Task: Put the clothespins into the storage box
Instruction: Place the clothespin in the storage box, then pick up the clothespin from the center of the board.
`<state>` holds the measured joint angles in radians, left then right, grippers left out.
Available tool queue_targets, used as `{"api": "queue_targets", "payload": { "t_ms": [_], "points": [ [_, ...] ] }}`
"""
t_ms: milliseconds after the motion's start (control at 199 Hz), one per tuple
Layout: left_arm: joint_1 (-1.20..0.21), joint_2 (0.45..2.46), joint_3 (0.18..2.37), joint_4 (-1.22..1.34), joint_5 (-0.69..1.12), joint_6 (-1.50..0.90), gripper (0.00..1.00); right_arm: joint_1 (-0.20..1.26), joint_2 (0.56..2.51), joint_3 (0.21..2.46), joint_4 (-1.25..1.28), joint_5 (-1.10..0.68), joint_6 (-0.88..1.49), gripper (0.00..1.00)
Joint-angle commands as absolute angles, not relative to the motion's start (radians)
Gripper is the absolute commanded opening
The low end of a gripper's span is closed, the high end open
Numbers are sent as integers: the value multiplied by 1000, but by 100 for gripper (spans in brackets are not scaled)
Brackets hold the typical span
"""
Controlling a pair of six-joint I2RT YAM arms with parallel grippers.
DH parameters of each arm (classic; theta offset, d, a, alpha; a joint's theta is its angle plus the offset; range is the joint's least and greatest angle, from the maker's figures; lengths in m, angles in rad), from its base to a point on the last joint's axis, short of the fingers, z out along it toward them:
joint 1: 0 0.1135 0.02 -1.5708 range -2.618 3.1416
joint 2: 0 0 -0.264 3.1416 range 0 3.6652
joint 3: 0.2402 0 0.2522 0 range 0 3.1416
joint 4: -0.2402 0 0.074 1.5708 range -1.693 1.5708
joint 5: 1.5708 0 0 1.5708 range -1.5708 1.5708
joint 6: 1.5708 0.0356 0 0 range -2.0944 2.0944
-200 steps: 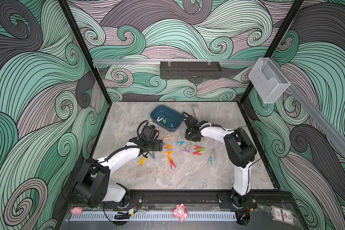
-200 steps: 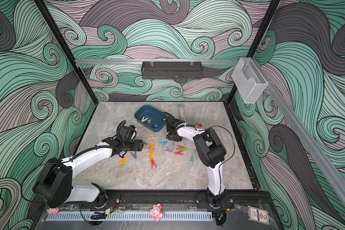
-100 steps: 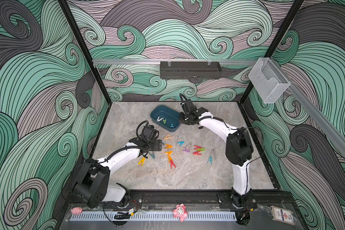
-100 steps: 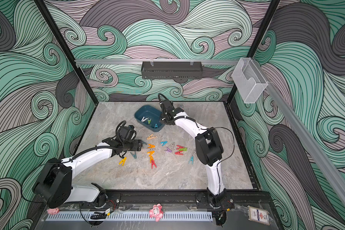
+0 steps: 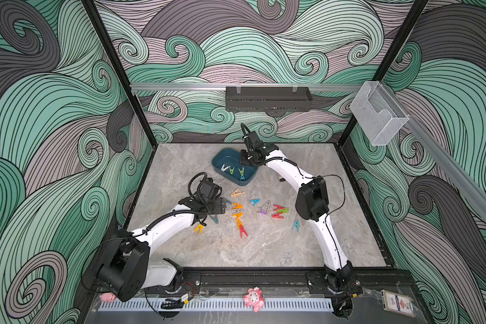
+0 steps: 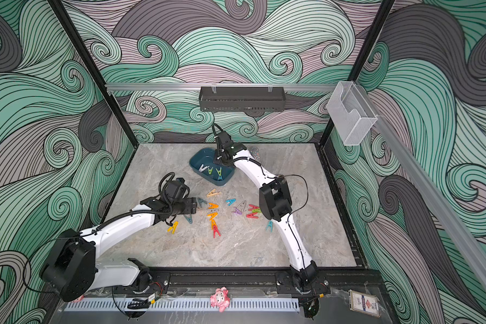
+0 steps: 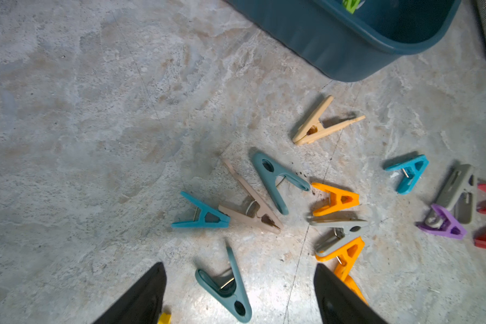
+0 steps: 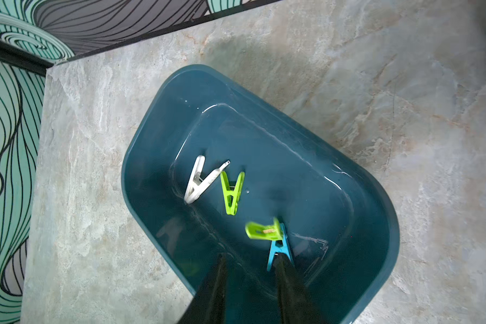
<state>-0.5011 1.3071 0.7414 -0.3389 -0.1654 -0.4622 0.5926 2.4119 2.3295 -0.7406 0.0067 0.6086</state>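
the left fingers (image 7: 141,297) stand wide apart and empty over a teal clothespin (image 7: 225,291) on the table (image 7: 68,140), so they should drop straight down astride it and close across its flat sides, clear of the orange clothespins (image 7: 350,252) just beside. farther back, the right fingers (image 8: 292,289) hang parted, holding nothing, above the storage box (image 8: 157,126), where a blurred green clothespin (image 8: 261,231) shows among three others inside.
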Motion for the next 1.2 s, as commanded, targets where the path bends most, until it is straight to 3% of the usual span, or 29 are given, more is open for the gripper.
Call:
{"api": "queue_targets", "payload": {
  "t_ms": [0,261,552,708,934,1200],
  "points": [
    [-506,1299,749,-350,-197,-482,85,597,2404,2360,-788,0,598,41],
    [-484,1293,799,-436,-291,-470,85,606,2264,2241,-791,23,558,43],
    [-285,1282,816,-661,-11,-527,80,665,1968,1821,-686,89,528,44],
    [-263,1241,780,-745,15,-577,79,690,1841,1614,-633,101,564,44],
    [-265,1242,704,-688,26,-609,78,711,1743,1447,-589,82,641,47],
    [-285,1370,695,-616,4,-614,74,739,1735,1411,-579,87,668,48]
  ]
}}
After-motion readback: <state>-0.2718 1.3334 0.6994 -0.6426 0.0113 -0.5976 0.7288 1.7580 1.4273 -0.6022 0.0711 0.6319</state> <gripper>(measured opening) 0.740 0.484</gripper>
